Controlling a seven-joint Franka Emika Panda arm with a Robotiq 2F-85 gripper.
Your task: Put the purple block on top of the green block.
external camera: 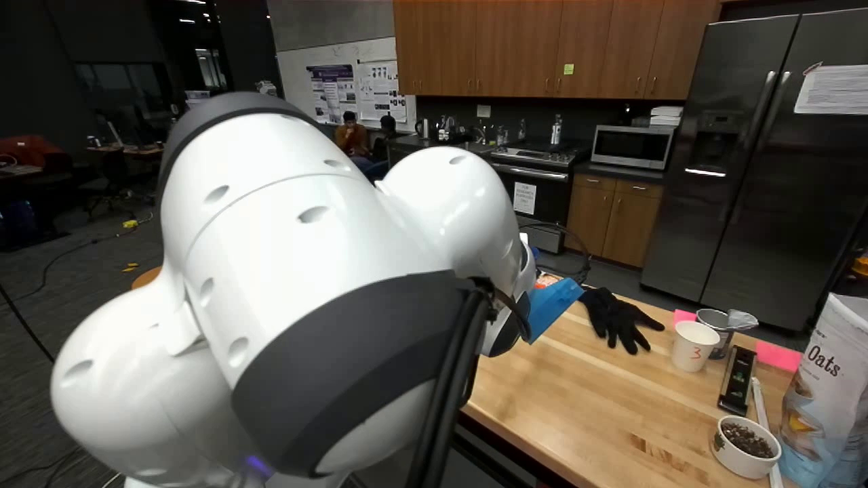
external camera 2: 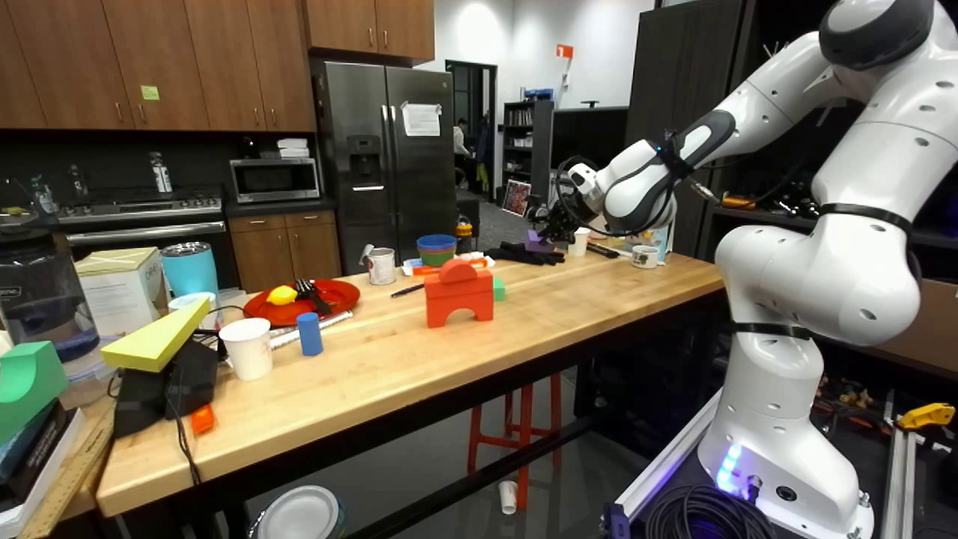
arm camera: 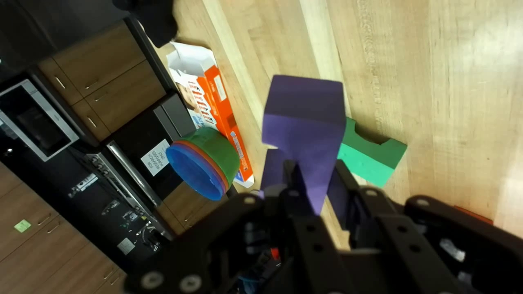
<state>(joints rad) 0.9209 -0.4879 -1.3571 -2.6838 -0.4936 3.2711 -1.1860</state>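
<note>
End effector grips purple block, red arch near green block.

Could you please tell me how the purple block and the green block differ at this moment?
The purple block is gripped by the hand, while the green block lies on the wooden tabletop. In the wrist view, the purple block looks larger than the green block, likely because it is nearer the camera. There, too, the purple block covers part of the green block. Both are plain, single-coloured blocks.
</note>
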